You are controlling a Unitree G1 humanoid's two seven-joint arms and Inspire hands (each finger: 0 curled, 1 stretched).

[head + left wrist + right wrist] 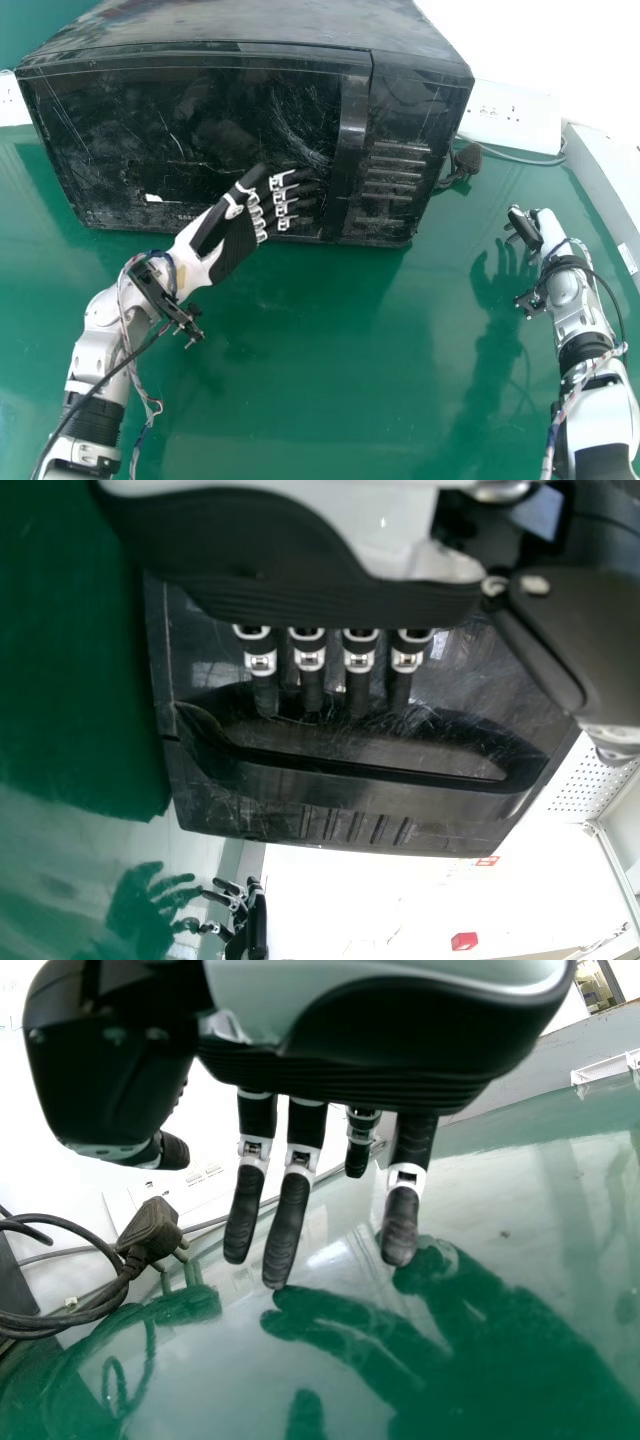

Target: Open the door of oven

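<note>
Oven (190, 135): black, standing on the green desk (330, 400), at 11 o'clock in the head view. Door (120, 130) closed, front face scratched. We note the handle (351, 125) as an upright bar along the door's 3 o'clock edge, with the panel (397, 170) and its raised bars just beyond it.

Left robot hand (237, 232): at 10 o'clock from the centre of the head view, in front of the door. We record its fingers as extended, side by side, pointing towards the handle from the handle's 9 o'clock side. Thumb stands apart from them. Nothing is held; we cannot tell whether the fingertips touch the door or the handle.

Right robot hand (528, 230): at 3 o'clock, over the desk, well apart from the oven. Fingers loosely extended, nothing held. We see its reflection in the glossy desktop.

Surroundings: at 2 o'clock we find a black plug (467, 158), prongs bare, near the oven's side, with its dark cord (60, 1245) looped beside it. A white socket strip (515, 118) lies just behind the plug.
</note>
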